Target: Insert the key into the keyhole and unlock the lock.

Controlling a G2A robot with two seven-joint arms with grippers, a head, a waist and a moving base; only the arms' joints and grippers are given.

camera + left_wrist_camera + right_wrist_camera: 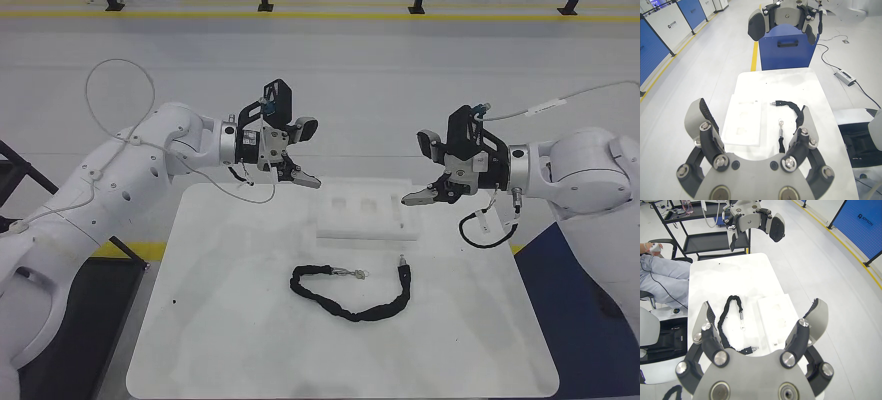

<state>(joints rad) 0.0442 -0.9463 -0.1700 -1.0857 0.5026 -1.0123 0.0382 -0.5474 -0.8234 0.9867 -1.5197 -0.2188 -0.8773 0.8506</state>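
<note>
The left gripper (753,108) hangs above a white table (810,85), its ribbed fingers (706,111) spread wide. On the table lies a white foam tray (743,121) with shallow square recesses. Just beside the tray, a black fabric-sleeved chain lock (789,104) bends in an arc, partly hidden behind one finger. Its metal pin end (773,103) lies near the tray corner farthest from this gripper. Its metal barrel end (780,133) lies alongside the tray, with a small key (780,123) at its tip. Well beyond the tray stands a blue cabinet (787,55), and in front of it hangs the right gripper (783,39), splayed apart.
</note>
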